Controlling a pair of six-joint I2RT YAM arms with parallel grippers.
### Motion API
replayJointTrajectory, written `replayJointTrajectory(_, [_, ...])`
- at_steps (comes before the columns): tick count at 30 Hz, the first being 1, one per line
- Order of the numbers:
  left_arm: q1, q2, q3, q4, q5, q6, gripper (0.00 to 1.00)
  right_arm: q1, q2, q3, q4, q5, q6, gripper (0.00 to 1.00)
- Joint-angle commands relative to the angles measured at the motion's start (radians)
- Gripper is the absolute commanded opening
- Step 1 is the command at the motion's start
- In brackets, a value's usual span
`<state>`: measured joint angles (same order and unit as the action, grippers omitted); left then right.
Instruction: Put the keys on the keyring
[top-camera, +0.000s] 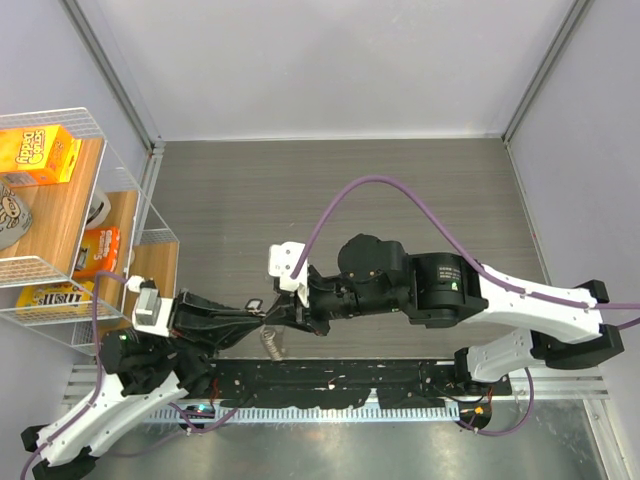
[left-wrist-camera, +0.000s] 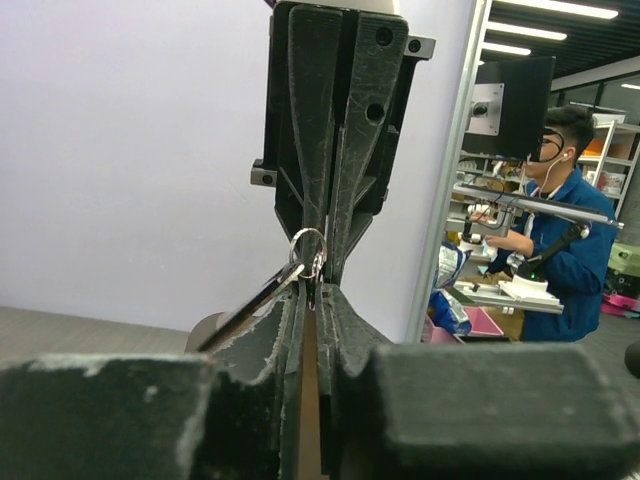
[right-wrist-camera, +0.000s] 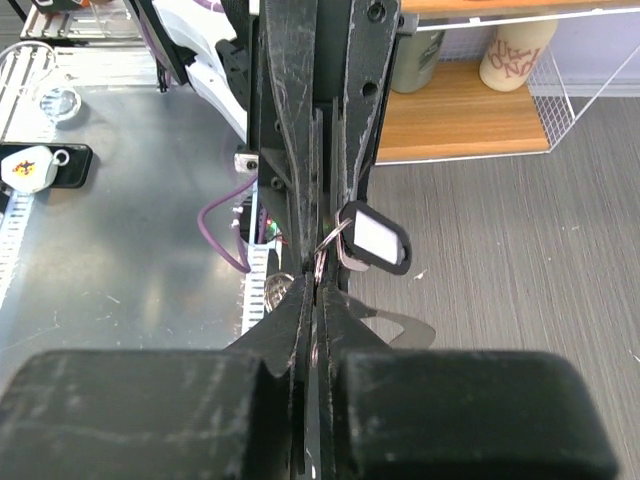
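Twisting is best kept small and slow: the keyring (left-wrist-camera: 308, 253) is pinched tip-to-tip between the closed left gripper (left-wrist-camera: 312, 289) and right gripper (right-wrist-camera: 314, 285), the black-headed key (right-wrist-camera: 375, 238) hung beside it.

Robot lab: masked tech (left-wrist-camera: 560, 215) at bench (left-wrist-camera: 480, 292), monitor (left-wrist-camera: 520, 95), ceiling strip lights (left-wrist-camera: 520, 30).

Left hand (top-camera: 254, 313) tip-to-tip with right hand (top-camera: 277, 317)

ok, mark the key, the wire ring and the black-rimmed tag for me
key (left-wrist-camera: 245, 312): left wrist view, mid blade
wire ring (left-wrist-camera: 307, 232): left wrist view, top of loop
black-rimmed tag (right-wrist-camera: 375, 238): right wrist view, white centre
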<state>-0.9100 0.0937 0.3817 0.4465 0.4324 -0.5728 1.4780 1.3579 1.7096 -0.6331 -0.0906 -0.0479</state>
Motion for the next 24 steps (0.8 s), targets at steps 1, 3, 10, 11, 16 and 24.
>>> replayJointTrajectory(1, [-0.001, -0.031, 0.065, -0.099, -0.046, -0.006, 0.2, 0.008, -0.089, -0.022, 0.044, -0.001, -0.026, 0.05])
replayJointTrajectory(3, [-0.001, -0.055, 0.086, -0.173, -0.043, 0.004, 0.26, 0.01, -0.111, -0.039, 0.032, 0.005, -0.029, 0.05])
replayJointTrajectory(10, [-0.001, -0.124, 0.149, -0.348, -0.073, 0.039, 0.33, 0.008, -0.183, -0.088, -0.02, 0.005, -0.015, 0.05])
replayJointTrajectory(11, [-0.001, -0.124, 0.157, -0.356, -0.078, 0.047, 0.33, 0.01, -0.186, -0.088, -0.023, 0.005, -0.007, 0.05])
replayJointTrajectory(16, [-0.001, -0.097, 0.171, -0.301, -0.051, 0.074, 0.38, 0.007, -0.194, -0.071, -0.077, 0.003, 0.022, 0.05])
replayJointTrajectory(24, [-0.001, 0.119, 0.192, -0.132, 0.078, 0.045, 0.54, 0.007, -0.209, -0.074, -0.074, -0.02, 0.069, 0.05])
